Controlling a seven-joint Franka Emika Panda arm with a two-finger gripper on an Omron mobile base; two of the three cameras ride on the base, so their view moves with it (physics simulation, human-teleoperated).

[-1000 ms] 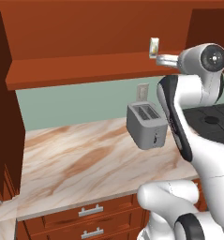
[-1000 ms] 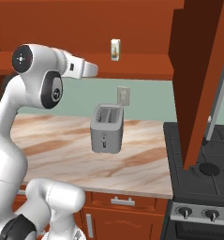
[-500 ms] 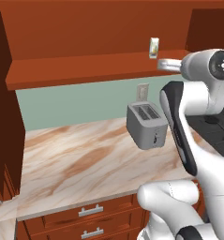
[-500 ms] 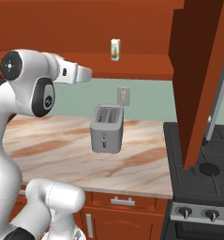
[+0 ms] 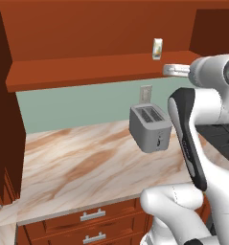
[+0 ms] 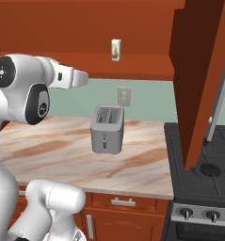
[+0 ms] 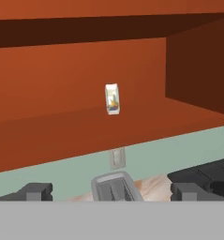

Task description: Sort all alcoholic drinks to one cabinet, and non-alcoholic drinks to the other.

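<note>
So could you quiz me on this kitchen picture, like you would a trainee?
1. True or false: the carton stands on the cabinet shelf.
2. What sits on the counter under the shelf? A) kettle B) toaster C) bowl
3. Fill in: the pincer's two tips stand wide ____, with nothing between them.

Key: 1 true; 2 B; 3 apart.
</note>
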